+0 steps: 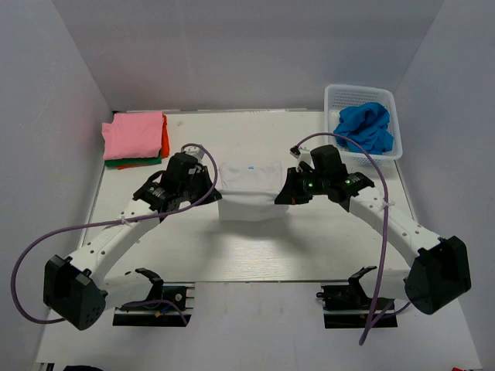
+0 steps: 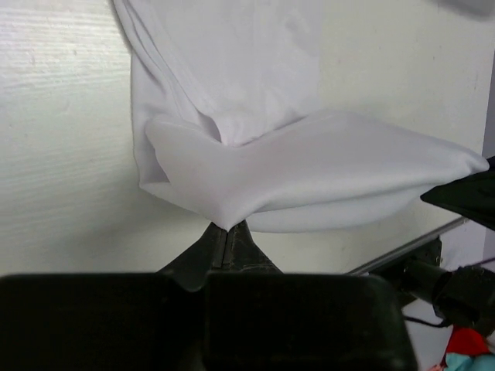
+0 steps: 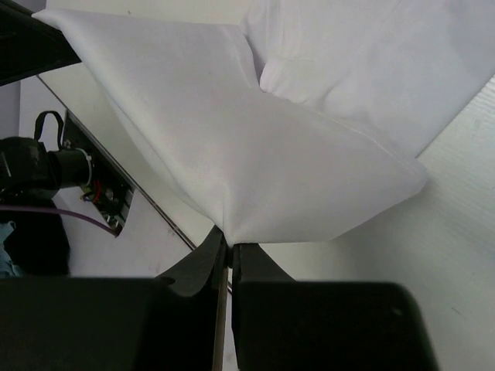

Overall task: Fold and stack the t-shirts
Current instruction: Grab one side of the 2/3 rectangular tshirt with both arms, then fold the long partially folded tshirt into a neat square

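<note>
Left gripper (image 2: 227, 232) and right gripper (image 3: 230, 249) each clamped tight on a corner of the white shirt (image 1: 249, 193), one either side of it.

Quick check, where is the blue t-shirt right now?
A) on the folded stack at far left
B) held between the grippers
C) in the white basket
C: the blue t-shirt lies bunched in the basket at far right; the left gripper and right gripper pinch only the white t-shirt.
</note>
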`<state>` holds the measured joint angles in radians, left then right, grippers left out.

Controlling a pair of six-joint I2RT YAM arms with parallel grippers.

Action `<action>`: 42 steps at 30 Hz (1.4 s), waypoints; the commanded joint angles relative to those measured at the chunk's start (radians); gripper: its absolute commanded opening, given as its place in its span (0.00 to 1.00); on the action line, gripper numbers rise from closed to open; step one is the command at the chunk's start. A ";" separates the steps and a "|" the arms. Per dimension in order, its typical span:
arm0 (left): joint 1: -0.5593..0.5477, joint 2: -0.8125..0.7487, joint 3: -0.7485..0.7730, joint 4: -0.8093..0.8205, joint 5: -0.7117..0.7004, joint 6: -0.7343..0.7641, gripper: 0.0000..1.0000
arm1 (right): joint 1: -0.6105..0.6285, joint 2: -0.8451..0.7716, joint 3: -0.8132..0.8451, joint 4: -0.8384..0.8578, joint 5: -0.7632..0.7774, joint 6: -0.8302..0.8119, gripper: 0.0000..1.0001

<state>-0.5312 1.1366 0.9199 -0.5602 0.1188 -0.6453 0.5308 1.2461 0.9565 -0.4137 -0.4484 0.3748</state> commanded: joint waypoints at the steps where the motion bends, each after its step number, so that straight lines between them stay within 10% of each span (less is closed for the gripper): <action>1: 0.020 0.031 0.082 0.013 -0.097 -0.010 0.00 | -0.025 0.039 0.062 0.058 -0.007 0.019 0.00; 18: 0.062 0.506 0.459 -0.018 -0.369 -0.020 0.00 | -0.229 0.433 0.179 0.274 -0.357 0.070 0.00; 30: 0.128 0.839 0.704 0.080 -0.350 0.022 0.00 | -0.319 0.720 0.442 0.277 -0.187 0.062 0.00; 31: 0.128 0.859 0.733 0.113 -0.340 0.032 0.00 | -0.321 0.757 0.459 0.285 -0.178 0.046 0.15; 33: 0.148 0.906 0.775 0.126 -0.340 0.042 0.12 | -0.328 0.849 0.550 0.311 -0.173 0.024 0.19; 34: 0.148 0.969 0.837 0.126 -0.352 0.042 0.27 | -0.331 0.880 0.577 0.309 -0.159 0.019 0.37; 35: 0.157 1.004 0.884 0.097 -0.352 0.042 0.70 | -0.336 0.910 0.723 0.268 -0.158 0.001 0.67; 36: 0.171 1.037 0.990 0.062 -0.363 0.033 0.89 | -0.339 0.987 0.775 0.222 -0.170 -0.008 0.90; 42: 0.171 1.022 1.018 0.044 -0.317 0.079 1.00 | -0.299 0.836 0.724 0.278 -0.098 -0.051 0.90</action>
<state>-0.3542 2.2738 1.9652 -0.5285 -0.2096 -0.6041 0.2024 2.2391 1.7466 -0.1898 -0.5797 0.3630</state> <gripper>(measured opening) 0.995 0.902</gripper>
